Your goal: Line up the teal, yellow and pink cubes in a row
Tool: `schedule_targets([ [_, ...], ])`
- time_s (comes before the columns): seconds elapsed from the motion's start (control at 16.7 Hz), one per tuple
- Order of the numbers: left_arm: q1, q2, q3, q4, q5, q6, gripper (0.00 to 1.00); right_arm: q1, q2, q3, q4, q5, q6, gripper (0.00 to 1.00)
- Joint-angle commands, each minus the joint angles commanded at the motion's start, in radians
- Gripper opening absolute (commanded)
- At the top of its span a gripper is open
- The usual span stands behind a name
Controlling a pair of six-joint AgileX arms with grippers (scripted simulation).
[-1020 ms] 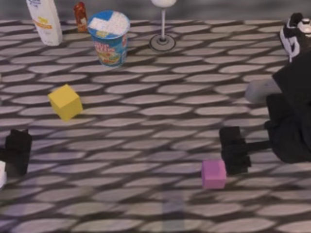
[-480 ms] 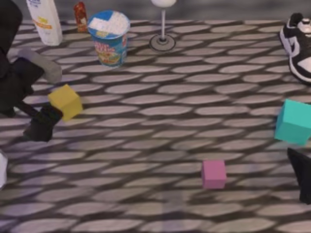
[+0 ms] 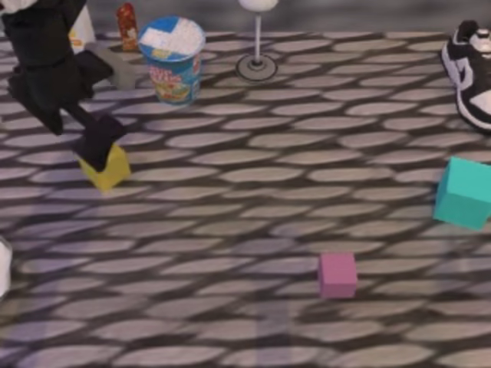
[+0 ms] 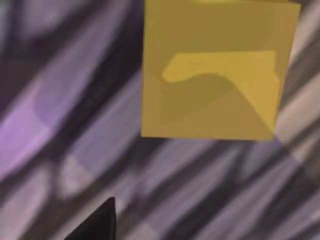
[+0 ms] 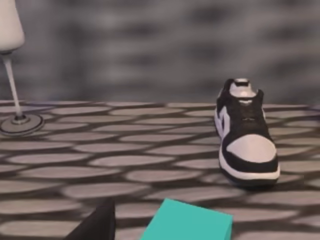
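Near edge of the tabletop: pink cube (image 3: pixel 337 275) sits right of centre, closest to the front, with nothing touching it.
Right edge: teal cube (image 3: pixel 462 192) rests a little farther back, well apart from the pink one; the right wrist view shows its top (image 5: pixel 187 221) just below the camera.
Right gripper: out of the top view; only one dark fingertip shows in the right wrist view, so I cannot tell how its fingers stand.
Left side, mid-depth: yellow cube (image 3: pixel 107 167) stands rotated against the tabletop edges, far from the other two.
Left gripper (image 3: pixel 98 139): directly over the yellow cube's far half; one dark fingertip shows in the left wrist view, beside the yellow cube (image 4: pixel 215 75), so whether the fingers are spread or pressed together I cannot tell.
Step in hand: likely the grasp of the yellow cube.
Doing it well: turn the fingers to match the cube's rotated faces, centre them over it, descend straight, and pinch opposite flat sides rather than corners.
Far edge: noodle cup (image 3: pixel 173 60), wine glass (image 3: pixel 256 46), bottle (image 3: pixel 127 26) and sneaker (image 3: pixel 469 68) stand clear of the cubes.
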Motion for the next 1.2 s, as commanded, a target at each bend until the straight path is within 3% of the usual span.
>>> schedule_targets([
  [0.24, -0.003, 0.085, 0.13, 0.003, -0.014, 0.029, 1.0, -0.076, -0.078, -0.045, 0.06, 0.003, -0.029, 1.0],
  [0.66, 0.001, 0.089, 0.118, 0.021, -0.014, 0.031, 1.0, -0.08, -0.081, -0.047, 0.063, 0.003, -0.03, 1.0],
  [1.2, -0.001, 0.168, -0.088, 0.309, -0.014, 0.032, 1.0, -0.08, -0.081, -0.047, 0.063, 0.003, -0.03, 1.0],
])
